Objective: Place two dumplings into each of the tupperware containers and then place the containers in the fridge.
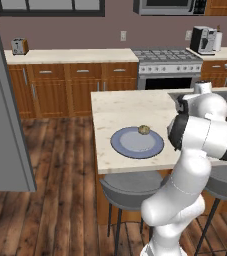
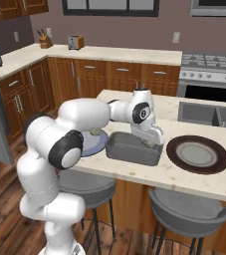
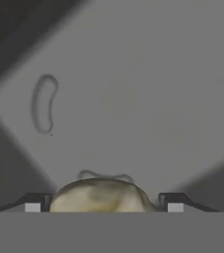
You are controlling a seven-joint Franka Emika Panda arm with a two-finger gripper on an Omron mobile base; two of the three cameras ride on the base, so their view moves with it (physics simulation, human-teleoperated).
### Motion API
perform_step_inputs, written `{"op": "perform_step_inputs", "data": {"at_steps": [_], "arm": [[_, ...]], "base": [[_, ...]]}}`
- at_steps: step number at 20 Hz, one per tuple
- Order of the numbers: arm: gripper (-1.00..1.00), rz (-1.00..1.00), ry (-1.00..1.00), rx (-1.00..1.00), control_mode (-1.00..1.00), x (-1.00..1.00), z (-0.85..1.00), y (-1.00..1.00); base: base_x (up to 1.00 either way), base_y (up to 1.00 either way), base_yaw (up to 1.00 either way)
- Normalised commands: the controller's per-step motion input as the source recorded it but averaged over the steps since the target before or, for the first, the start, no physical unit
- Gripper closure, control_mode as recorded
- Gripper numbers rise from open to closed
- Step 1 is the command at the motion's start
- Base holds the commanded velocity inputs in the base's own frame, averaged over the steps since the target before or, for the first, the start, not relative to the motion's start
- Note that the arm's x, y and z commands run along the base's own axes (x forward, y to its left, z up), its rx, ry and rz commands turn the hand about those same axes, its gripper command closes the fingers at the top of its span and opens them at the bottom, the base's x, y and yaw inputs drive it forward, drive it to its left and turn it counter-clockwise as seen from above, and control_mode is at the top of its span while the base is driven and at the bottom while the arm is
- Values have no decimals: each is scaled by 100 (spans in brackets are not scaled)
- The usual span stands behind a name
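The fridge (image 1: 2, 110) stands open-doored at far left, its grey door over the wood floor (image 1: 60, 200). Behind it a wall counter (image 1: 70, 55) carries a toaster (image 1: 19, 46); wooden cupboards (image 1: 70, 85) run below. A stove (image 1: 167, 65) follows to the right, then a coffee machine (image 1: 203, 40).

The pale stone island (image 1: 120, 107) holds a blue-grey plate (image 1: 130, 145) with one dumpling (image 1: 144, 130) on it, left of the fingers. Two grey stools (image 2: 189, 211) stand under the island's near edge.

The gripper (image 2: 149, 142) hangs over a grey container (image 2: 129, 152), right beside the blue-grey plate. In the hand view the fingers (image 3: 33, 202) pinch a second dumpling (image 3: 101, 195) between them, above the container floor (image 3: 133, 99).

Right of the fingers lies a dark brown plate (image 2: 198, 154), near the container but apart. Behind it a sink (image 2: 209, 114) is set in the island.
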Motion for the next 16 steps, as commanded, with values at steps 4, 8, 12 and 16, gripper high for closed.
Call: {"op": "perform_step_inputs", "data": {"at_steps": [4,8,12,16], "arm": [[-100,-2,0,-2,-100,-41,-1,11],[-100,-7,0,-5,-100,-30,0,34],[-100,-4,-26,-5,-100,-74,33,38],[-100,20,-47,-4,-100,-86,59,65]], "base": [[0,0,0],[0,0,0],[0,0,0],[0,0,0]]}}
